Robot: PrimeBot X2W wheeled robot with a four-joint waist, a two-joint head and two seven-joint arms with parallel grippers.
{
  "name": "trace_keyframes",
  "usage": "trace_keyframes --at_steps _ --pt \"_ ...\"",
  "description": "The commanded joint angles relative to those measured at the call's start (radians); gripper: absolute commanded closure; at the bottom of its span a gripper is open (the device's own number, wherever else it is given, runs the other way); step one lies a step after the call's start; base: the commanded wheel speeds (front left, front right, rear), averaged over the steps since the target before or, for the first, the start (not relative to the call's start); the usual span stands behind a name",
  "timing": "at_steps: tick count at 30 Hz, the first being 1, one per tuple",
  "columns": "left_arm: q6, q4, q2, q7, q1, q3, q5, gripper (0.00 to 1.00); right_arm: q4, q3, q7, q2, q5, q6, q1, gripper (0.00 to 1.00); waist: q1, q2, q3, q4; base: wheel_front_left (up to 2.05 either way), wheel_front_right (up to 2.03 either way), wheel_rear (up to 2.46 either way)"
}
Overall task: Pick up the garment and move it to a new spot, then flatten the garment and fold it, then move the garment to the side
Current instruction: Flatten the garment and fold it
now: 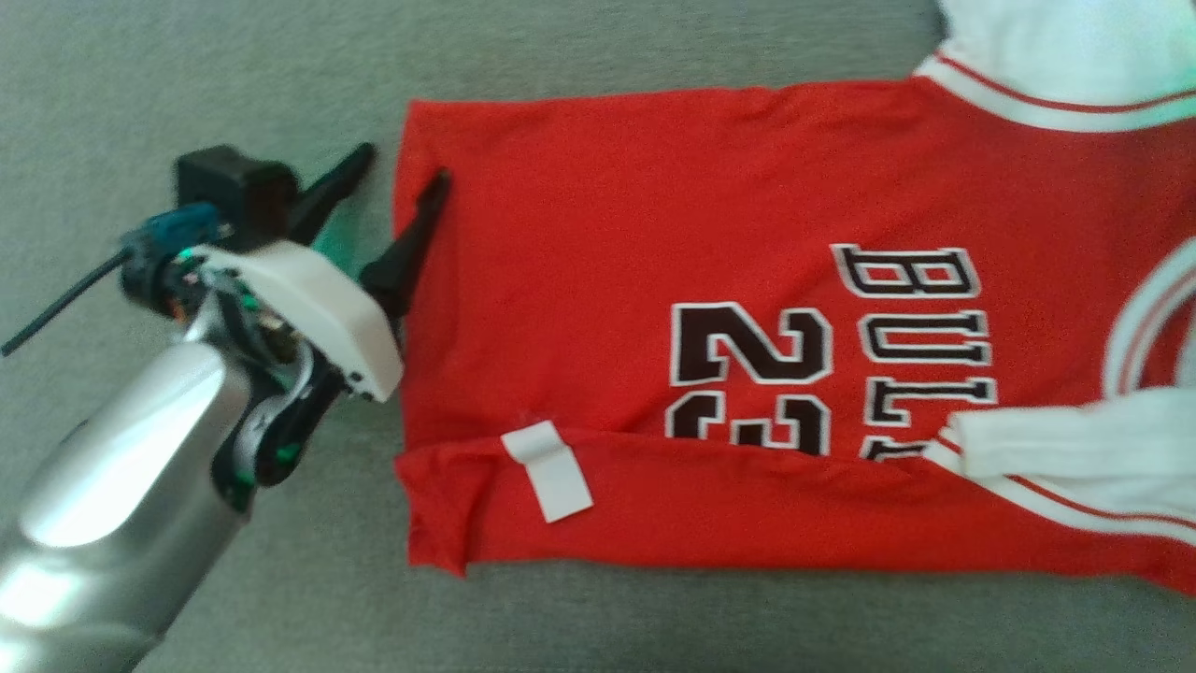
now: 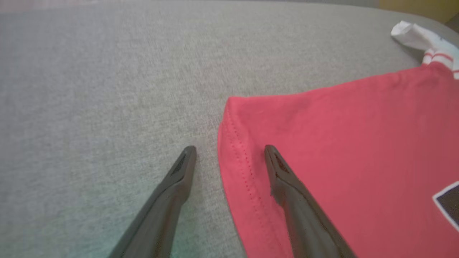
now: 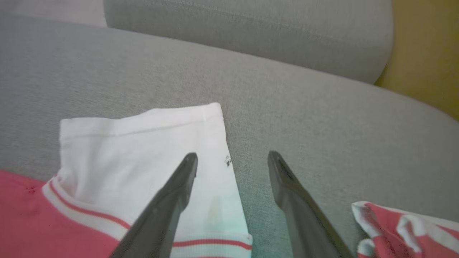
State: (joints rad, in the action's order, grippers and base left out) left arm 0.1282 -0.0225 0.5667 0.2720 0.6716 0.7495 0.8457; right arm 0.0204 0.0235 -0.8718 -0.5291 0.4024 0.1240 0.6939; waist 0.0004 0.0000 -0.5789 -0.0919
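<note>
Red jersey point(image 1: 607, 234) with white trim lies spread on a grey cushion point(image 1: 187, 75), reaching in the head view from the centre out past three o'clock. Its edge toward six o'clock is folded over in a long band that covers the lower part of the black "23" and the lettering. A white label point(image 1: 551, 467) sits on that fold at about seven o'clock of the cloth. One white sleeve point(image 1: 1046, 47) lies at one o'clock, another at four o'clock. The left gripper point(image 1: 402, 168) is at nine o'clock of the jersey, its jaws spread wide and holding nothing. It straddles the stitched hem: one finger is over the grey cushion and the other over the red cloth, though whether that one touches is unclear. In the right wrist view the right gripper point(image 3: 232, 154) is likewise wide apart and empty, with one finger over a white sleeve and the other over bare cushion. A crumpled red-and-white bit of cloth point(image 3: 394, 222) lies at five o'clock there, a grey backrest point(image 3: 251, 36) at twelve and a yellow wall point(image 3: 423, 53) at two.
</note>
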Motion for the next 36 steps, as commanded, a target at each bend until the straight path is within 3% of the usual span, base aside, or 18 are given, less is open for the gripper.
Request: trace_keyframes --at_steps 1,10,23,24,25,26,31,36 --pt "-0.007 0.012 0.037 0.001 0.024 -0.038 -0.01 0.0 -0.018 0.005 0.011 -0.004 -0.009 0.007 0.005 0.0 -0.0004 0.0 -0.04 -0.046 0.0 0.0 0.0" --pt "-0.073 -0.129 -0.052 0.002 0.1 0.014 -0.021 0.0 0.253 0.056 0.053 0.031 -0.057 0.007 0.138 0.0 -0.0004 0.0 -0.056 -0.099 0.0 0.0 0.0" --pt "-0.141 -0.16 -0.093 0.043 0.147 0.041 0.019 0.0 0.284 0.133 -0.009 0.042 0.04 0.007 0.155 0.0 -0.0004 0.0 -0.049 -0.062 0.0 0.0 0.0" --pt "-0.147 -0.162 -0.093 0.05 0.152 0.047 0.018 0.05 0.279 0.142 -0.013 0.044 0.053 0.007 0.154 0.0 -0.0004 0.0 -0.049 -0.06 0.0 0.0 0.0" --pt "-0.152 -0.164 -0.096 0.052 0.155 0.05 0.019 0.54 0.273 0.143 -0.007 0.046 0.062 0.007 0.155 0.39 -0.0004 0.0 -0.048 -0.057 0.0 0.0 0.0" --pt "-0.159 -0.167 -0.099 0.055 0.158 0.051 0.023 1.0 0.267 0.147 0.007 0.047 0.065 0.007 0.158 1.0 -0.0004 0.0 -0.048 -0.056 0.0 0.0 0.0" --pt "-0.204 -0.155 -0.106 0.056 0.164 0.058 0.056 1.0 0.265 0.128 0.125 0.069 0.085 0.007 0.189 1.0 -0.0004 0.0 -0.026 -0.051 0.0 0.0 0.0" --pt "-0.185 -0.153 -0.084 -0.007 0.176 0.0 0.059 1.0 0.284 0.1 0.207 0.086 0.109 0.007 0.244 1.0 -0.0004 0.0 0.006 -0.043 0.0 0.0 0.0"
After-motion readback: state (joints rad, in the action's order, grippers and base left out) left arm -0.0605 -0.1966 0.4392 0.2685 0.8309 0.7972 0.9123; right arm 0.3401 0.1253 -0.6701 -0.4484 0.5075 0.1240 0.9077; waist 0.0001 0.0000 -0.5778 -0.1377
